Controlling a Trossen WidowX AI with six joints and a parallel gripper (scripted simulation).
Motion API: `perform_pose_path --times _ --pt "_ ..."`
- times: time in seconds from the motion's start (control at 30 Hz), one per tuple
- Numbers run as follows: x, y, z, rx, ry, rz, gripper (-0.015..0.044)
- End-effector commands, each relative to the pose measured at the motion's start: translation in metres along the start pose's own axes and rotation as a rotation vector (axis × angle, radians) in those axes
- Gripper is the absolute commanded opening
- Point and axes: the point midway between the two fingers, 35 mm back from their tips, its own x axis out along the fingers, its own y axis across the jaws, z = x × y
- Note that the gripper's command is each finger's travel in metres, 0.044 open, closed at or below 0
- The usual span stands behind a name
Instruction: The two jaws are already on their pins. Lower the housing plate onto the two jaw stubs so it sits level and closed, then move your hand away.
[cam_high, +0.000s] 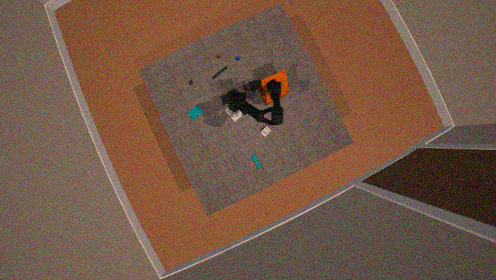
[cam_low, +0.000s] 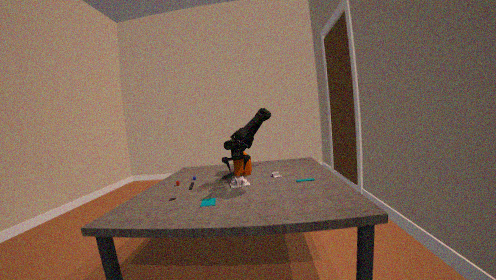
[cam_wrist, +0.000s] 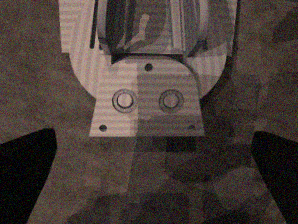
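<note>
My pincer (cam_high: 231, 99) (cam_low: 237, 167) (cam_wrist: 156, 140) stands wide, with nothing between its fingers, above the worktop (cam_high: 300, 135) (cam_low: 300, 205). In the wrist view the housing plate (cam_wrist: 146, 117) lies just beyond my fingertips, toward the upper edge, centred between their two lines and touching neither. Its straight edge runs side to side, parallel to the line joining my fingertips, so I judge that backing straight up would carry both fingers away without a scrape. I cannot tell a long axis for it; it looks about as broad as it is deep. I have only the one arm, so no other hand is nearer. The plate is pale and flat, rounded at its far end and flaring to that straight edge, with a small dark hole near the rounded end, one toward each corner, and two larger ringed rounds side by side, which I take for the pins showing through. It lies at the white assembly (cam_high: 234, 114) (cam_low: 240, 183) (cam_wrist: 80, 67), around the middle of the worktop, left of a small white block (cam_high: 266, 131) (cam_low: 276, 174). It looks seated, though the wrist view alone cannot prove it level; I would look again from the side, then withdraw upward.
</note>
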Motion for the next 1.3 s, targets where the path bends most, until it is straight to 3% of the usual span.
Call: perform_pose_path --times 0.0,0.23,1.27 --pt "-0.004 0.001 -0.005 0.003 0.009 0.0 0.044" --pt "-0.055 0.01 -0.041 -0.003 0.022 0.0 0.044" --pt "-0.055 0.01 -0.041 -0.003 0.022 0.0 0.044"
